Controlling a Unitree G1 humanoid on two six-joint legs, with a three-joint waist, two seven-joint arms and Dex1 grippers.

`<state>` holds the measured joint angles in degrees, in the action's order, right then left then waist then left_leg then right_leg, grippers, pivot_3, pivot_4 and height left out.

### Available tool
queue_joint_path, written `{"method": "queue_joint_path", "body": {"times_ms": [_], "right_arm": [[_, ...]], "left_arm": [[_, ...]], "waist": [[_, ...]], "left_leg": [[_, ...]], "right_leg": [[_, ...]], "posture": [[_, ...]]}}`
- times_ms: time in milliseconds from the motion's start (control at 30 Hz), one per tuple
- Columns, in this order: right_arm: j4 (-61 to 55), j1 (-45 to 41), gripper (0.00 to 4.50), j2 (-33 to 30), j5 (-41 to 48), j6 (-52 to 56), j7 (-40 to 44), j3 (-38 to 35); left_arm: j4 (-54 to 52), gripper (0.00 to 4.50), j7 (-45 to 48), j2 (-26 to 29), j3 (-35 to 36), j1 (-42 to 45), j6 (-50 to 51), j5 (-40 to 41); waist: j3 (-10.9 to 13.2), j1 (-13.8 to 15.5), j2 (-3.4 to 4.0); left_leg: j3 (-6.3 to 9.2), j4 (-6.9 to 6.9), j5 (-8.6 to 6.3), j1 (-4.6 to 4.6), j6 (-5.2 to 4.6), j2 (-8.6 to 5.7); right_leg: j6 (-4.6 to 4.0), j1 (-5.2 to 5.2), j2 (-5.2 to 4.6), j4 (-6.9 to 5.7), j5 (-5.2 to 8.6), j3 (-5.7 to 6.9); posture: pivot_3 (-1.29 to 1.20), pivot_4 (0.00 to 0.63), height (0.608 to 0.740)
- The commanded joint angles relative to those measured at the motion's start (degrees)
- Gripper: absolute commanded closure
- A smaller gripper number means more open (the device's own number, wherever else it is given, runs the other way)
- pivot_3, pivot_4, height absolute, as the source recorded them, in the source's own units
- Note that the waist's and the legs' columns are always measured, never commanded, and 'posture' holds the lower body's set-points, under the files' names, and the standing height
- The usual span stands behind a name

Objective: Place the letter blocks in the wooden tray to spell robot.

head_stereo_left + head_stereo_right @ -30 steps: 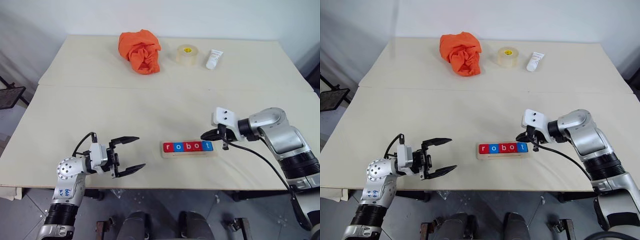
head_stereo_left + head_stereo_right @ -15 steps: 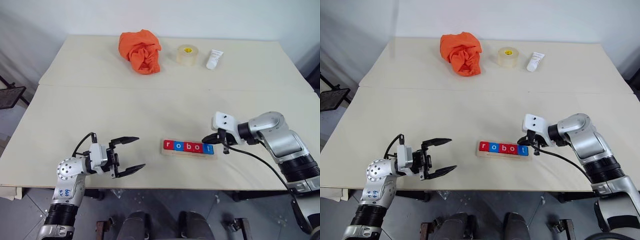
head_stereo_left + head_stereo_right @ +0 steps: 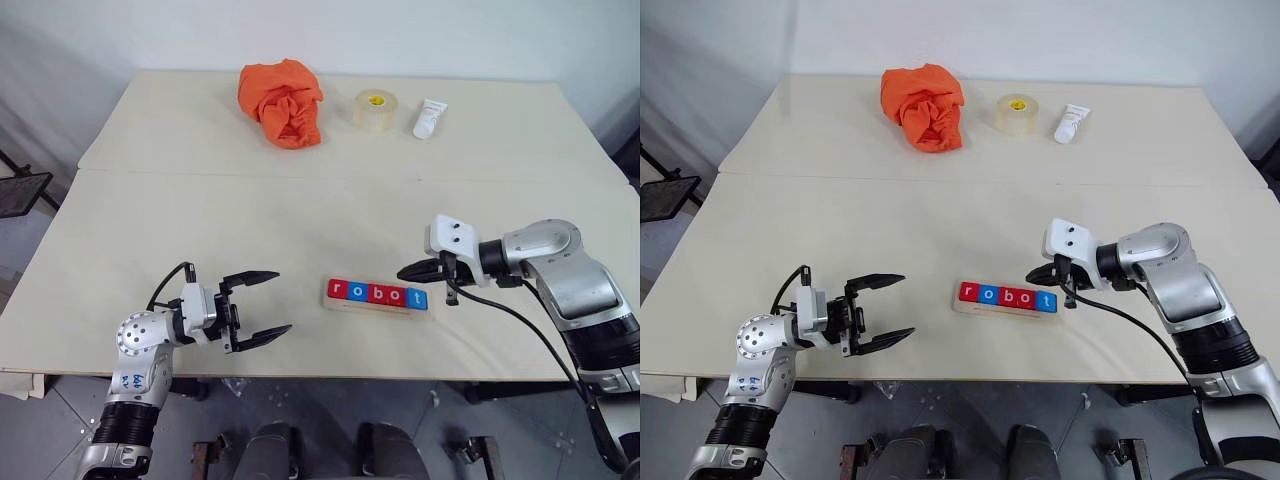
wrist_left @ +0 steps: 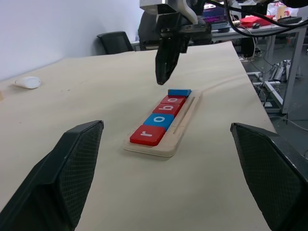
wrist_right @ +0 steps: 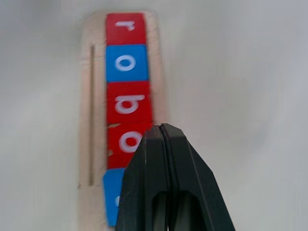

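Right gripper (image 3: 405,271) lifted, jaws shut, above letter blocks (image 3: 376,293).

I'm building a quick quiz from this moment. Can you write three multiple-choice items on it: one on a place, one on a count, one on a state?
1. Where are the letter blocks?
A. Scattered near the orange cloth
B. In a row in the wooden tray
C. In the left gripper

2. How many of the blocks are blue?
A. Two
B. Four
C. None

3. How do the grippers stand?
A. Both shut
B. Left gripper open, right gripper shut
C. Left shut on a block

Answers: 1 B, the five blocks line the tray and read robot. 2 A, the second and the last are blue, the rest red. 3 B, the left's fingers are spread and empty, and the right's are pressed together above the tray's end.
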<state>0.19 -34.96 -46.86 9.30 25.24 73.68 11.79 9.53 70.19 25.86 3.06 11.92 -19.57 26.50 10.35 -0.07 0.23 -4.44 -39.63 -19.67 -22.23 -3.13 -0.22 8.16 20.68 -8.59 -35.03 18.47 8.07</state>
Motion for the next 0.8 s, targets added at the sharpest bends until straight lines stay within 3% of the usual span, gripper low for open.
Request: {"method": "queue_joint_path", "body": {"times_ms": [33, 467, 800], "right_arm": [[-1.53, 0.65, 4.49, -1.09, 0.73, -0.39, 0.2, -1.33], [1.99, 2.34, 4.49, -2.21, -2.35, -5.32, 1.18, 0.43], [-0.44, 2.52, 4.49, -2.17, 2.58, -4.17, 0.78, -4.63]], "left_arm": [[-1.21, 0.0, 0.24, 0.07, -0.15, -0.05, -0.72, -0.03], [-1.77, 0.0, -0.12, 0.41, 0.08, -0.64, -0.62, 0.04], [-1.71, 0.0, -0.34, 0.13, -0.04, -0.61, -0.77, -0.05]], "waist": [[0.0, -0.03, 0.0], [0.0, 0.03, 0.0], [0.0, 0.08, 0.0]], "left_leg": [[0.0, 0.0, 0.0, 0.0, 0.0, 0.0], [0.0, 0.0, 0.0, 0.0, 0.0, 0.0], [0.0, 0.0, 0.0, 0.0, 0.0, 0.0]], "right_leg": [[0.0, 0.0, 0.0, 0.0, 0.0, 0.0], [0.0, 0.0, 0.0, 0.01, 0.0, 0.0], [0.0, -0.01, 0.0, 0.01, 0.0, 0.0]], "posture": [[0.0, 0.15, 0.74], [0.0, 0.15, 0.74], [0.0, 0.15, 0.74]]}}
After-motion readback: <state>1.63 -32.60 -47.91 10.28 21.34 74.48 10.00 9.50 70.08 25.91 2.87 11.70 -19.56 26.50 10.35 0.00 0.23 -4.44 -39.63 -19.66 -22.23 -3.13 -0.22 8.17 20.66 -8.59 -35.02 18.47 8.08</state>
